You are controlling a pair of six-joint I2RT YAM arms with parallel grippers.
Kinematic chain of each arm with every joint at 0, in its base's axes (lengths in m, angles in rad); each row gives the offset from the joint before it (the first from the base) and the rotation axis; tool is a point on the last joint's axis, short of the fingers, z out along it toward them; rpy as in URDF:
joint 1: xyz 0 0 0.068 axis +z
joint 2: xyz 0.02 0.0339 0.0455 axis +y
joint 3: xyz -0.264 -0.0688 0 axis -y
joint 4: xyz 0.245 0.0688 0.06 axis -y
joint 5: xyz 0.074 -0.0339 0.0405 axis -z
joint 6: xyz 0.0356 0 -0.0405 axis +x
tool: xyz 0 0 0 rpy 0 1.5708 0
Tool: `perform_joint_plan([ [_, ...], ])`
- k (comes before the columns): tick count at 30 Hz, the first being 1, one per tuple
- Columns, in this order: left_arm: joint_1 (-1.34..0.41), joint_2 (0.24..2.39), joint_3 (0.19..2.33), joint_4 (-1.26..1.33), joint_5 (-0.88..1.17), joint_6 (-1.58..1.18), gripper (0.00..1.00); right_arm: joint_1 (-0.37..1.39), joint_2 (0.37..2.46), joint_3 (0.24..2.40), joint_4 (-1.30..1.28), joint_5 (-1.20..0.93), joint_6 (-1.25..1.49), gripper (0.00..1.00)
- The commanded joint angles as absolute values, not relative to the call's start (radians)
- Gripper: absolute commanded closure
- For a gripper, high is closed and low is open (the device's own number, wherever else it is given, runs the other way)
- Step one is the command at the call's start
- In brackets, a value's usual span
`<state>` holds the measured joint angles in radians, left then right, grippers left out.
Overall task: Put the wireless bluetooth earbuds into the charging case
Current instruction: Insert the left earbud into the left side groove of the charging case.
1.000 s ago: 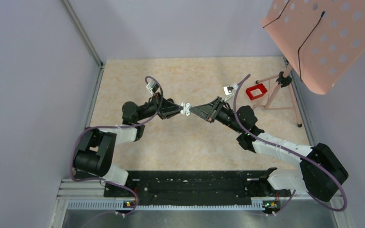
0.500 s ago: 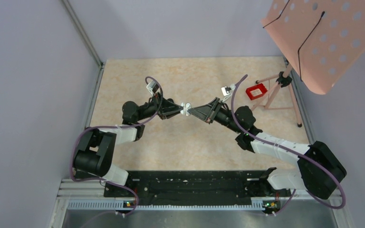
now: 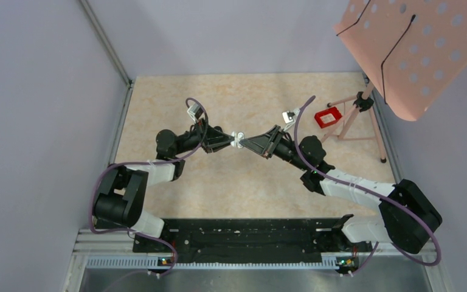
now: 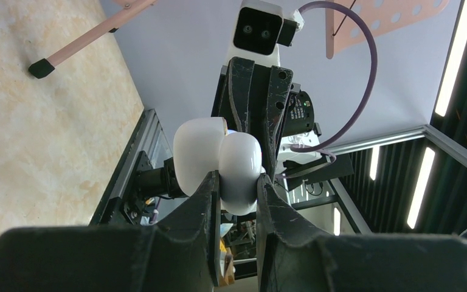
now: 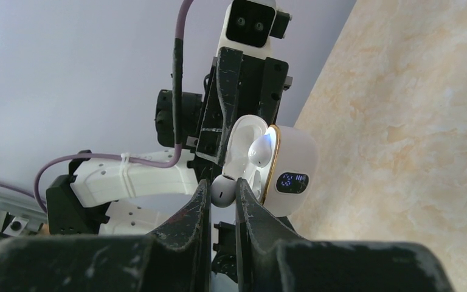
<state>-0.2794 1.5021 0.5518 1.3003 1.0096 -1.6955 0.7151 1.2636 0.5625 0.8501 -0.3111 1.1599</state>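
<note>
The two grippers meet tip to tip above the middle of the table. My left gripper (image 3: 233,140) (image 4: 239,185) is shut on the white charging case (image 4: 238,170), held in the air with its lid (image 4: 197,158) open. In the right wrist view the case (image 5: 292,170) shows a lit blue display, and one white stemmed earbud (image 5: 260,147) sits in it. My right gripper (image 3: 243,143) (image 5: 223,190) is shut on a second white earbud (image 5: 223,188), held at the case's open mouth. The black buds are out of view.
A small red box (image 3: 328,115) lies at the back right by a pink stand leg (image 3: 356,115). A pink perforated board (image 3: 416,48) hangs over the right corner. Walls enclose the left and back of the beige table (image 3: 243,182).
The right arm has shifted slightly left, bringing its earbud closer to the case. The left arm holds still.
</note>
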Motion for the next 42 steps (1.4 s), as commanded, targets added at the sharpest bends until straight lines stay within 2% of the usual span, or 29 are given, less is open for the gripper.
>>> perform_joint_plan([
  [1, -0.281, 1.459, 0.583, 1.344, 1.012, -1.684, 1.0, 0.727, 1.261, 0.591, 0.817, -0.295, 1.117, 1.0],
  [3, -0.281, 1.457, 0.584, 1.344, 1.011, -1.686, 1.0, 0.728, 1.262, 0.595, 0.802, -0.297, 1.111, 1.0],
  [13, -0.281, 1.456, 0.584, 1.336, 1.011, -1.684, 1.0, 0.727, 1.255, 0.63, 0.74, -0.302, 1.087, 0.79],
  [18, -0.281, 1.457, 0.59, 1.333, 1.014, -1.686, 1.0, 0.729, 1.245, 0.652, 0.675, -0.296, 1.065, 0.72],
  [26, -0.28, 1.465, 0.594, 1.331, 1.017, -1.686, 1.0, 0.729, 1.227, 0.659, 0.64, -0.281, 1.051, 0.69],
  [31, -0.281, 1.464, 0.595, 1.331, 1.017, -1.687, 1.0, 0.729, 1.21, 0.669, 0.594, -0.267, 1.027, 0.61],
  [42, -0.281, 1.459, 0.594, 1.331, 1.019, -1.688, 1.0, 0.734, 1.19, 0.681, 0.559, -0.243, 0.998, 0.53],
])
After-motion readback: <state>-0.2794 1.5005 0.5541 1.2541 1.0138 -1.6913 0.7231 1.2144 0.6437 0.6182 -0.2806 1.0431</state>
